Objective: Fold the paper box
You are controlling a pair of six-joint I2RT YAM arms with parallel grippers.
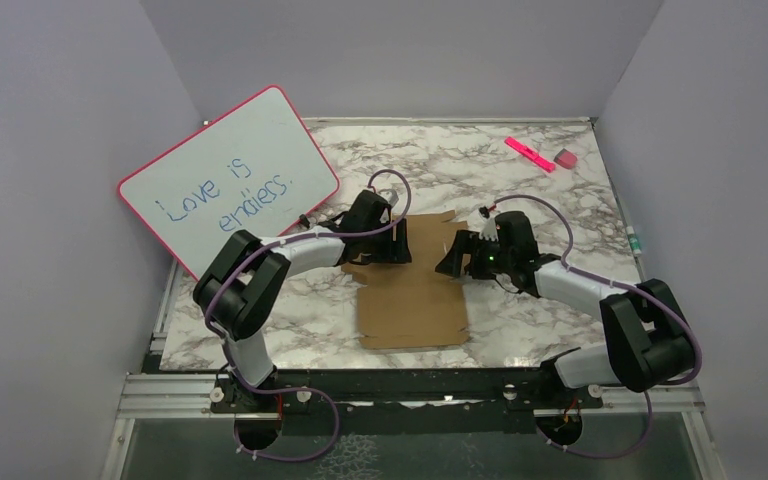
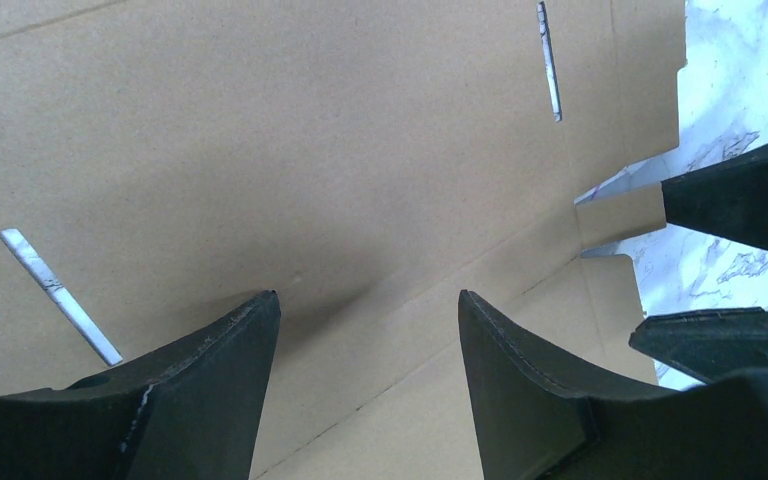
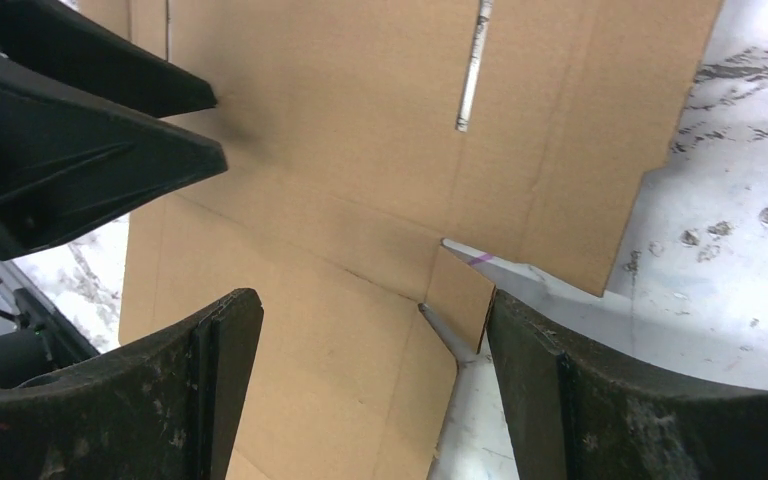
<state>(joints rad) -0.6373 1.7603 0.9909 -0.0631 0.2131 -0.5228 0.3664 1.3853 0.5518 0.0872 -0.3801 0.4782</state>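
The paper box (image 1: 412, 300) is a brown cardboard sheet lying mostly flat on the marble table, with creases, slots and small tabs. My left gripper (image 1: 400, 243) hovers at its left side near the far half, jaws open over the cardboard (image 2: 310, 150) with nothing between them (image 2: 365, 300). From the right, my right gripper (image 1: 452, 256) faces it, also open (image 3: 375, 305). A small tab (image 3: 460, 295) stands raised beside the right finger (image 3: 535, 370); whether they touch I cannot tell. The box's far panel (image 3: 360, 100) tilts up slightly.
A pink-framed whiteboard (image 1: 228, 180) leans at the back left, close behind the left arm. A pink marker (image 1: 529, 153) and a pink eraser (image 1: 565, 158) lie at the back right. Grey walls enclose the table on three sides.
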